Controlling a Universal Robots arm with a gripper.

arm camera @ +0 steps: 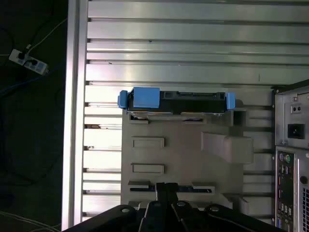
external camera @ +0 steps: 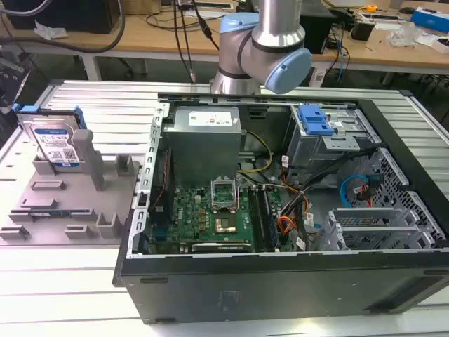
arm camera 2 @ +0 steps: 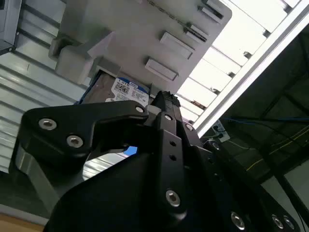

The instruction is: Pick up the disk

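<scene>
Where the disk (external camera: 50,139) stands, its barcoded label (external camera: 60,149) shows.

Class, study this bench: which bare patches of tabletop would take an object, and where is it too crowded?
Exterior view: bare slatted table lies nearer than the grey holder tray, and beyond it to the far edge. Crowded: the tray, where the disk stands, and the open computer case.

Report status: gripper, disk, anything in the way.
Gripper shut, empty, apart from disk. Disk upright in grey holder, untouched. Holder's post close beside it.
</scene>
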